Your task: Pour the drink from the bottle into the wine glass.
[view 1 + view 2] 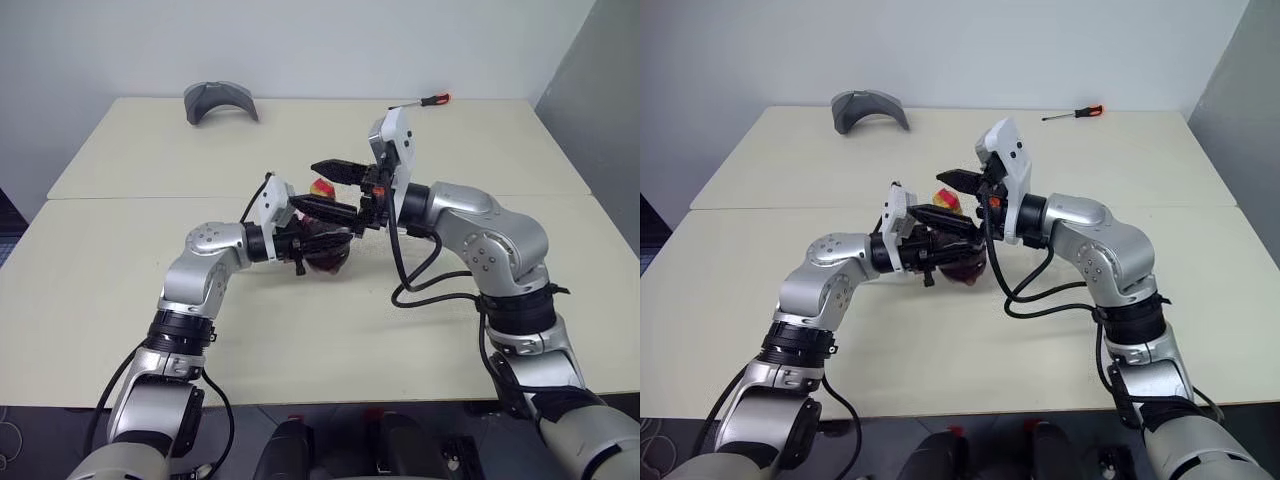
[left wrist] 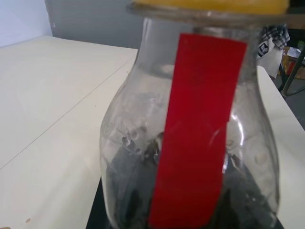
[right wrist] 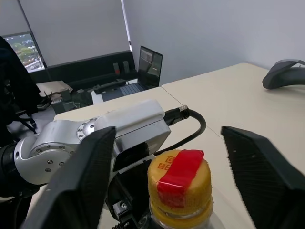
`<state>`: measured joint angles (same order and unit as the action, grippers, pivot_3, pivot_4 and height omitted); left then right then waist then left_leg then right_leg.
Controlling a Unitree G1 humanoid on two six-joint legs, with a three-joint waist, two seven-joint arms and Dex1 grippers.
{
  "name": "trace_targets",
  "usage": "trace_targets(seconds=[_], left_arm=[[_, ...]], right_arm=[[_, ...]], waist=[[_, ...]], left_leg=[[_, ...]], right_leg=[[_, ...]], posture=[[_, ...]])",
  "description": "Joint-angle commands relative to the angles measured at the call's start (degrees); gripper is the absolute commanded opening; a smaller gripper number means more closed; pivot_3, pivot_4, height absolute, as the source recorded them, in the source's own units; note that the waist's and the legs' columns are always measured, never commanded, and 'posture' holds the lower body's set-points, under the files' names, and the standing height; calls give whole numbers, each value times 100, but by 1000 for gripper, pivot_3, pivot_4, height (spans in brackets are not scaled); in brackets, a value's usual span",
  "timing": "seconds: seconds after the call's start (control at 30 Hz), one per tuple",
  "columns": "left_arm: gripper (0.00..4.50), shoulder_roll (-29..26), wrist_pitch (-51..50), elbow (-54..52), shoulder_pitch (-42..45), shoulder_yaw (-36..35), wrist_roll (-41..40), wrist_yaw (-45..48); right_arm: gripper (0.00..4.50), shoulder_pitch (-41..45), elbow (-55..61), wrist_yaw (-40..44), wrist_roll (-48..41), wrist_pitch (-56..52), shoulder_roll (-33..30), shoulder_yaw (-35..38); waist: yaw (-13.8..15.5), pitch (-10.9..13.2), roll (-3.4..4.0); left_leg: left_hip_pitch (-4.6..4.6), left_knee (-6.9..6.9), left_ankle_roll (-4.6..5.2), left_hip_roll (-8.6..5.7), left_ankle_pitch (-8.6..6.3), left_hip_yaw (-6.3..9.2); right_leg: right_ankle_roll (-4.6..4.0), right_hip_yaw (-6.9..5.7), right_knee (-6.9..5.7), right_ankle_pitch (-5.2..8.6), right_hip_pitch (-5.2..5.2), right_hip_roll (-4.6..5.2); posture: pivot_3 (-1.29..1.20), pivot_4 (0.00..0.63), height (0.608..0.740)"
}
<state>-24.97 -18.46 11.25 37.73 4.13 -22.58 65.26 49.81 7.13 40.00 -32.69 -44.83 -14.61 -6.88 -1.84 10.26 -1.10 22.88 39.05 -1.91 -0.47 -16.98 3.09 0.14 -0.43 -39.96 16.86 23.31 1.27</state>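
Left gripper [image 1: 325, 243] clamped on the bottle [image 1: 958, 262], held up over the table [image 1: 120, 270]. Right gripper [image 3: 164, 183] gaping either side of the cap [image 3: 179, 183], not gripping yet. Could squeeze off-centre and slip, or yank the bottle loose while twisting.

Two cream tables [image 1: 120, 300] stand butted together before a pale wall [image 1: 300, 45].
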Motion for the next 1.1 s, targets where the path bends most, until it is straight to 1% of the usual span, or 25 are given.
trace_targets(seconds=[0.03, 0.13, 0.17, 0.2, 0.43, 0.6, 0.73, 0.83, 0.97, 1.1], left_arm=[[1042, -34, 46, -315, 19, -163, -138, -25], [1042, -22, 45, -309, 34, -159, -142, -29], [1042, -18, 48, -301, 42, -156, -141, -27], [1042, -16, 53, -293, 47, -153, -140, -23], [1041, -2, 59, -283, 44, -134, -142, -3], [1040, -51, 15, -374, -11, -101, -200, 117], [1035, -196, 15, -859, -448, 18, -300, 356], [1034, -435, -224, -1327, -849, 41, -553, 575], [1034, -543, -343, -1557, -1021, 99, -661, 665], [1034, -523, -463, -1645, -1014, 113, -737, 725]], right_arm=[[2527, 151, 107, 46, -70, 133, 55, 129], [1511, 128, 125, 44, -82, 137, 58, 136], [1274, 122, 136, 57, -85, 136, 51, 135], [1213, 119, 150, 74, -90, 141, 43, 132], [1213, 272, 38, 203, -152, 134, -13, 200], [1213, 805, -494, 829, -166, 296, -216, 271], [1213, 1086, -700, 1567, -180, 641, -378, 306], [1213, 1120, -555, 2209, -271, 633, -690, 251], [1213, 1120, -603, 2575, -209, 740, -990, 125], [1213, 1195, -723, 2765, -188, 796, -1092, 101]], waist=[[0, 0, 0], [0, 0, 0], [0, 0, 0], [1, 0, 0], [0, 0, 0], [0, 0, 0], [-2, 0, 0], [-2, 0, 0], [19, 0, 2], [18, 0, 2]], left_leg=[[0, 0, 0, 0, 0, 0], [0, 0, 0, 0, 0, 0], [0, 0, 0, 0, 0, 0], [0, 0, 0, 0, 0, 0], [0, 0, 0, 0, 0, 0], [0, 0, 0, 0, 0, -1], [0, -1, 0, 1, 0, -2], [0, -1, 0, 1, 0, -2], [0, -1, 0, 0, 0, 0], [-1, 0, 2, 1, -1, 3]], right_leg=[[0, 0, 0, 0, 0, 0], [0, 0, 0, 0, 0, 0], [0, 0, 0, 0, 0, 0], [0, 0, 0, 0, 0, 0], [0, 0, 0, 0, 0, 0], [0, -1, 0, 0, 0, 0], [0, 0, 2, 0, 1, 0], [0, 1, 1, 0, 0, 0], [0, -1, 3, 0, 0, 1], [0, -2, 1, 0, -2, 0]], posture=[[0, 150, 740], [0, 150, 740], [0, 150, 740], [0, 150, 740], [0, 150, 740], [0, 150, 740], [0, 150, 740], [0, 150, 740], [0, 150, 740], [0, 150, 740]])
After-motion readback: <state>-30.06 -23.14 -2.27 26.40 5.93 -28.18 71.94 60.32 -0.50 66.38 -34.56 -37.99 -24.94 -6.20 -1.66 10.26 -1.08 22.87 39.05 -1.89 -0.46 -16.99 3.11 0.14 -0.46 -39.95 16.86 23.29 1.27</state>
